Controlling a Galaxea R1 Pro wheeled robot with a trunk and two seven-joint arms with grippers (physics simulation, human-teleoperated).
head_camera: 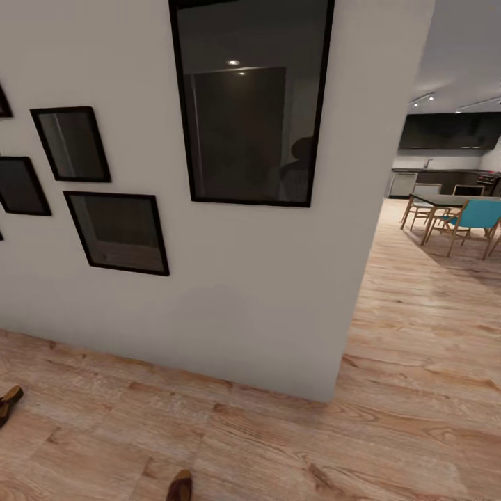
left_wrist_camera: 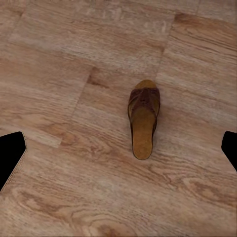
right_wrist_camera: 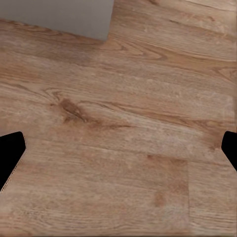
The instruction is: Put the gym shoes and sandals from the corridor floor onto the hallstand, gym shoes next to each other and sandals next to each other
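One brown sandal [left_wrist_camera: 144, 118] lies flat on the corridor floor [left_wrist_camera: 59, 74] in the left wrist view, apart from my left gripper [left_wrist_camera: 121, 154], which hovers above it. The dark fingertips [left_wrist_camera: 11, 157] stand far apart, so that gripper is open and empty. In the head view, parts of two sandals show at the picture's lower edge, one at the far left [head_camera: 8, 402] and one near the middle [head_camera: 180, 486]. My right gripper [right_wrist_camera: 118, 154] is open over bare planks, holding nothing. The gym shoes and the hallstand are out of view.
A white wall [head_camera: 243, 313] hung with black-framed pictures [head_camera: 250, 104] stands straight ahead and ends in a corner [head_camera: 335, 390]. Open plank floor [head_camera: 417, 348] runs past it on the right to a dining table with teal chairs [head_camera: 476, 216] and a dark kitchen.
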